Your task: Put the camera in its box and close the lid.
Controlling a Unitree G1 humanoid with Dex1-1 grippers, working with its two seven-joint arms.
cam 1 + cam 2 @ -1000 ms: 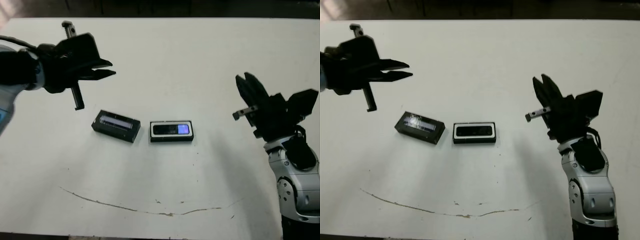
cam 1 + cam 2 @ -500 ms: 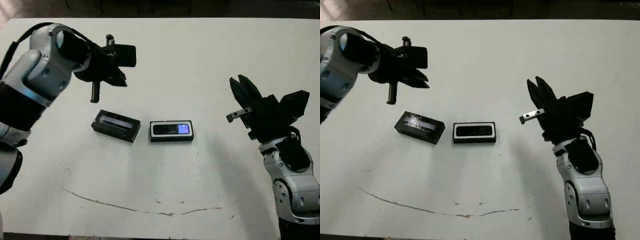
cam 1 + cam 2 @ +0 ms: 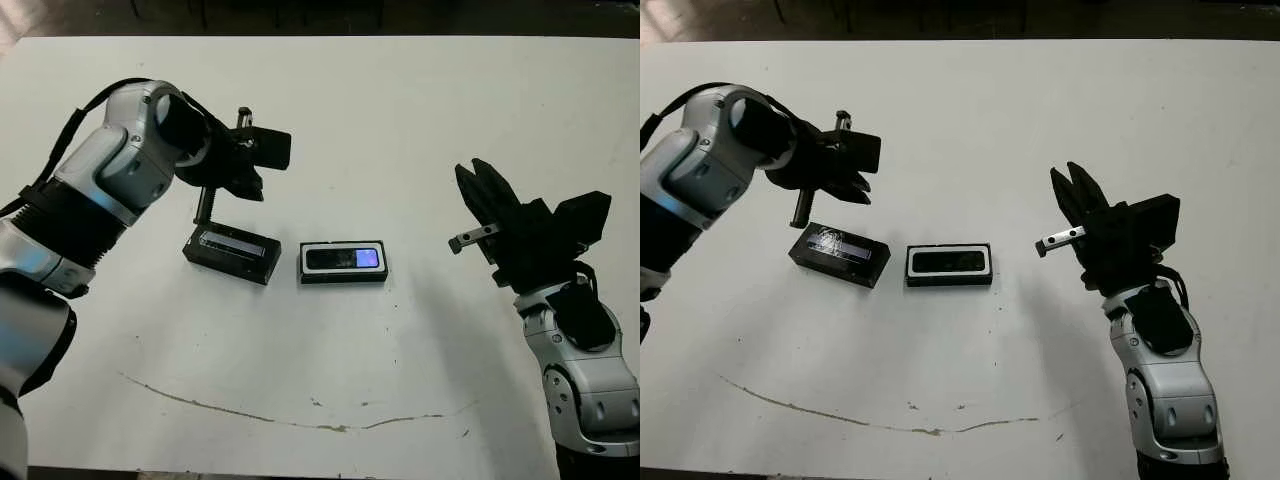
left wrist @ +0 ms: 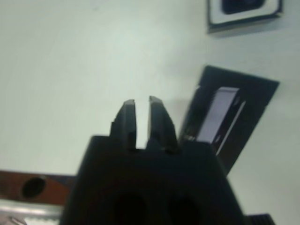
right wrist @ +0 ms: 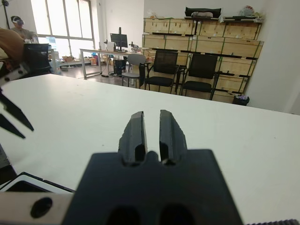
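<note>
The camera (image 3: 343,259) lies flat inside the box (image 3: 343,245), a white-lined black tray at mid-table, with its bluish patch toward the right. Just left of the box the lid (image 3: 232,251) rests on the table, silvery strip up and slightly angled. My left gripper (image 3: 250,188) hovers just behind the lid and points down. In the left wrist view its fingers (image 4: 157,119) are shut, beside the lid (image 4: 225,117). My right gripper (image 3: 480,192) is raised at the right, clear of the box, with its fingers (image 5: 136,133) shut and empty.
A thin dark scratch (image 3: 300,420) curves across the white table near the front edge. The right wrist view shows office chairs (image 5: 164,68), stacked crates and a person (image 5: 18,26) far beyond the table.
My left arm has swung in from the far left and turned its gripper down, close behind the lid. The right gripper drifted slightly left. Lid, box and camera stayed put.
</note>
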